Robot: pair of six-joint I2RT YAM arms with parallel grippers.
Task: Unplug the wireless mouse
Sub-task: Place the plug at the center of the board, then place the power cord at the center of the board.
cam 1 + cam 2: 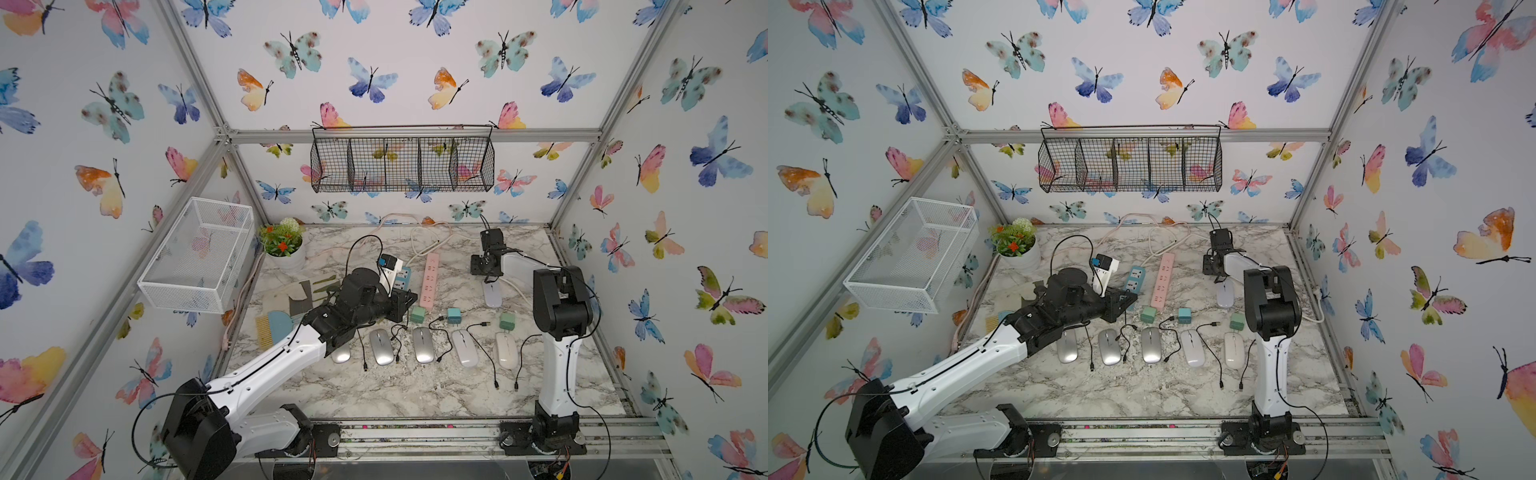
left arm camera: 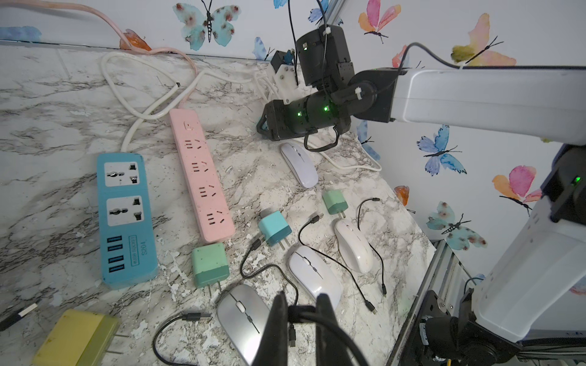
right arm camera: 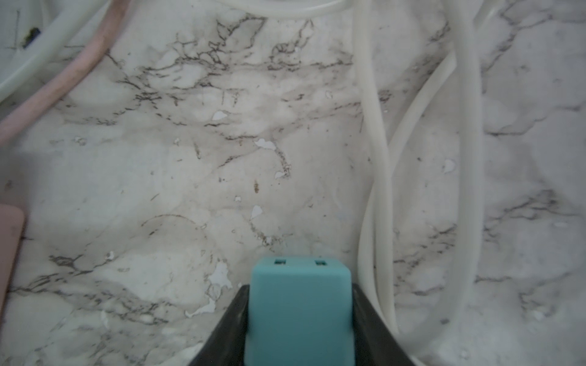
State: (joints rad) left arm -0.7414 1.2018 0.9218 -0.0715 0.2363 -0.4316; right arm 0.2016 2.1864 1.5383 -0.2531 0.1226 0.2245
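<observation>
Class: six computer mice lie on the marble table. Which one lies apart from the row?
The pale mouse at the back, beside the right end effector; the other five lie side by side in one row nearer the front.

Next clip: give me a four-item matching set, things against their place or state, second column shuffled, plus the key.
1. left gripper
2. right gripper
3. pink power strip
4. potted plant

A. far left corner of the table
B. shut on the teal adapter
C. shut on a black cable
D. lying flat beside the blue power strip

Pairs: 1-C, 2-B, 3-D, 4-A
</observation>
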